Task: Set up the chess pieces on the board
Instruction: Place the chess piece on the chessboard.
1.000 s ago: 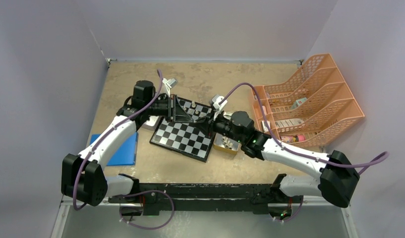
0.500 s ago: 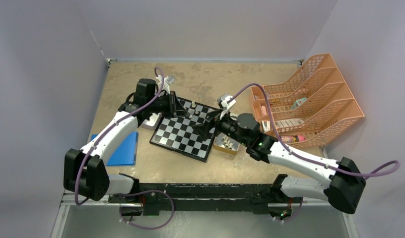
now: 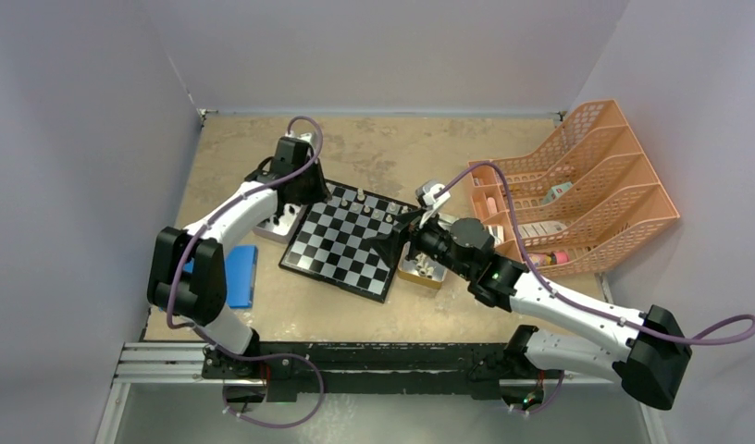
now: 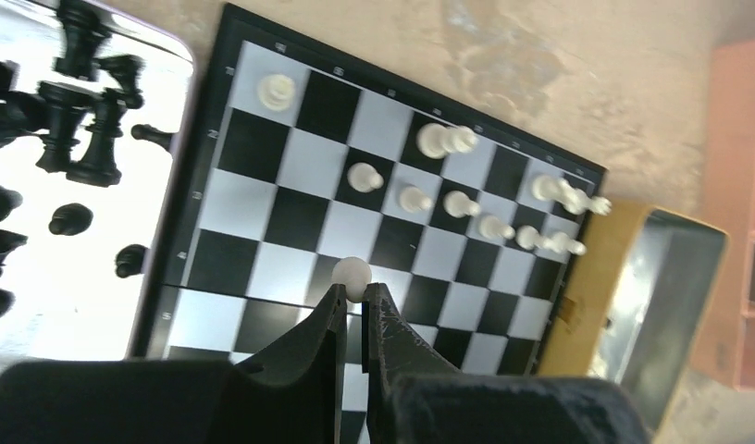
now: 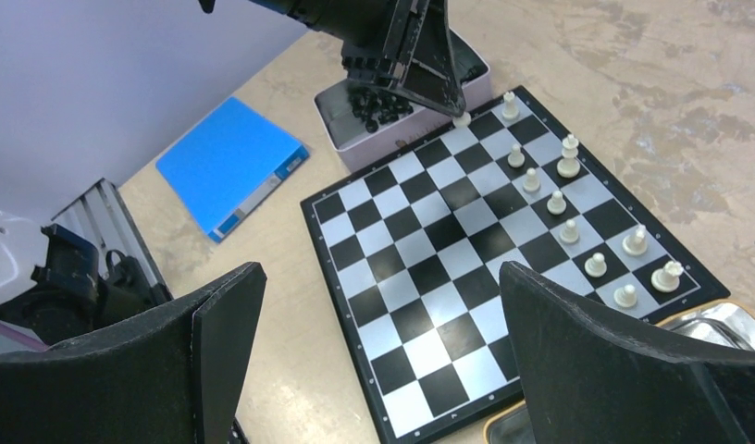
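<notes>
Placement of white pieces is the step in hand. From above, you see the board (image 3: 341, 242) mid-table, white pieces (image 3: 360, 198) along its far edge and the left gripper (image 3: 320, 192) over its far left corner, tips too small to read. Left wrist: the tips pinch a white pawn (image 4: 352, 272); black pieces (image 4: 78, 139) lie in the tray (image 4: 87, 296). Next, probably, lower it onto a free square and release; whether it touches the board is hidden. Right wrist: your right gripper (image 5: 383, 277) hangs spread wide and empty above the board.

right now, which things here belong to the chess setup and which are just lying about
Job: board, white pieces standing on it, black pieces in the left tray, white pawn in the left tool.
Lying about: blue folder, orange rack.
</notes>
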You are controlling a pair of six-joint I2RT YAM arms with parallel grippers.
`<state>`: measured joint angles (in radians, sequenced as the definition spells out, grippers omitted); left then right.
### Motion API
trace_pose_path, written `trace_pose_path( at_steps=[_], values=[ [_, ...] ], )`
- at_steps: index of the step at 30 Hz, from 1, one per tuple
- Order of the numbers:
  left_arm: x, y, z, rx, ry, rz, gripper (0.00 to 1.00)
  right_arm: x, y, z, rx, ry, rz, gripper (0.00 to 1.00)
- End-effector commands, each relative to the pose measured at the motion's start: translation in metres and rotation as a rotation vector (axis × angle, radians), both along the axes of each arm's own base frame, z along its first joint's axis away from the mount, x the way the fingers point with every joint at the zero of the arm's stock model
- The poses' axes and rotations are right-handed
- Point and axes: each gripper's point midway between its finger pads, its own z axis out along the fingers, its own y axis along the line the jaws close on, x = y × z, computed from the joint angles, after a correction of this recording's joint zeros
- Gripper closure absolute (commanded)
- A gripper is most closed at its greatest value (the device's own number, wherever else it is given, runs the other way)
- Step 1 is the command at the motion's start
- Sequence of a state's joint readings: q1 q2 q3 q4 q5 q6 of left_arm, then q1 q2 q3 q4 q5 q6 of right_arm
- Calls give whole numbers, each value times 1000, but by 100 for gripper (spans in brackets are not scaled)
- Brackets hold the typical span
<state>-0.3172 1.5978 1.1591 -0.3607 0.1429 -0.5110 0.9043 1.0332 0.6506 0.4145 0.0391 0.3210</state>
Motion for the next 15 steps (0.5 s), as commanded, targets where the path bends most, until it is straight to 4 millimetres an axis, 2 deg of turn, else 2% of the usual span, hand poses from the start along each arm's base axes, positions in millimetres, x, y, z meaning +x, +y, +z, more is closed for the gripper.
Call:
trace_pose_path(
  at_steps=[1,7,11,15],
  values=[
    [38,20,17,106,-146,101,100,3,-2,22,14,-44,-16,1],
    [53,22,-9,143,-117,113,100,3,-6,21,-2,-58,-28,1],
    [56,23,-24,162,-89,112,100,5,-9,14,-20,-42,-47,1],
    [58,28,-34,186,-79,119,100,6,-8,16,-23,-38,-52,1]
  ],
)
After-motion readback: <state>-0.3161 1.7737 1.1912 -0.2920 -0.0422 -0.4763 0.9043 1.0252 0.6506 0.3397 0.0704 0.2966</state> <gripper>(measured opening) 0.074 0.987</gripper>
